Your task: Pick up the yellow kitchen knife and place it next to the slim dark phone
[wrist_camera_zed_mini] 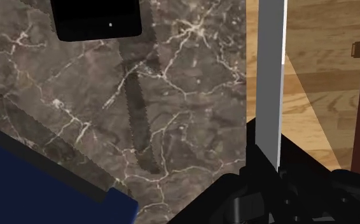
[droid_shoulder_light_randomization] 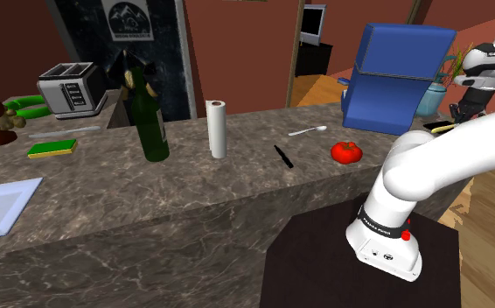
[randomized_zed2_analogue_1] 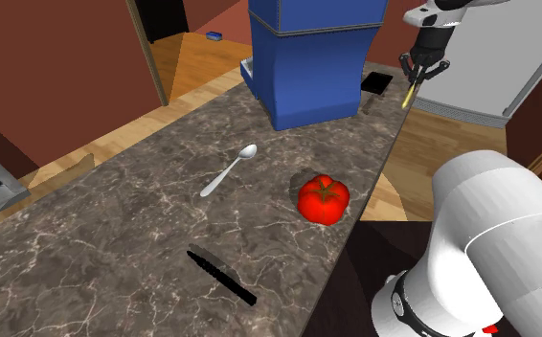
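Above counter (randomized_zed2_analogue_1: 116, 239) end near phone (wrist_camera_zed_mini: 96, 19) | knife (wrist_camera_zed_mini: 269, 83) is clasped by closed gripper (randomized_zed2_analogue_1: 417, 75) | judged light, stiff, slick; handle hold advised

Worktop (droid_shoulder_light_randomization: 237, 188) was dark brown-grey marble with pale veins. Knife (randomized_zed2_analogue_1: 411, 93) showed yellow; its blade looked plain grey in wrist view. Phone (wrist_camera_zed_mini: 96, 19) black. Box (droid_shoulder_light_randomization: 394, 74) blue. Tomato (droid_shoulder_light_randomization: 345, 151) red. Bottle (droid_shoulder_light_randomization: 154, 122) dark green. Paper roll (droid_shoulder_light_randomization: 217, 129) white. Second knife (randomized_zed2_analogue_1: 221, 278) black. Sponge (droid_shoulder_light_randomization: 52, 149) green, yellow-edged.
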{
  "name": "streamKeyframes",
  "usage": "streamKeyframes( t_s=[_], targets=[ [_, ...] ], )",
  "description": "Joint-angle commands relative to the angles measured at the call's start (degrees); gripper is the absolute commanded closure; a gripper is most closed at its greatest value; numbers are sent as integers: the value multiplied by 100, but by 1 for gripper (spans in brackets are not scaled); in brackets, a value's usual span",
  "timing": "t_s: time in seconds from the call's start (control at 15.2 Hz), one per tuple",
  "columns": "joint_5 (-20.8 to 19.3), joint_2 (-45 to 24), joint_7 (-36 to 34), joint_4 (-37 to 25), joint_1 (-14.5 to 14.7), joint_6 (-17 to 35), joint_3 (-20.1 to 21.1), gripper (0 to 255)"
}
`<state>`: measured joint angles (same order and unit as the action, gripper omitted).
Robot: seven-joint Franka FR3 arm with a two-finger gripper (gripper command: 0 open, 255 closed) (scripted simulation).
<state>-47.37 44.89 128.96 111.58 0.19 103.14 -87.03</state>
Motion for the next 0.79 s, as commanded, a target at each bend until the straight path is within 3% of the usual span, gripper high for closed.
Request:
streamKeyframes(
  t_s=[0.0, 0.73],
  targets=[
    [-70, 35, -36, 60, 53, 106, -109, 255],
    [-468, 230, -234, 401, 260, 646, -658, 255]
  ],
)
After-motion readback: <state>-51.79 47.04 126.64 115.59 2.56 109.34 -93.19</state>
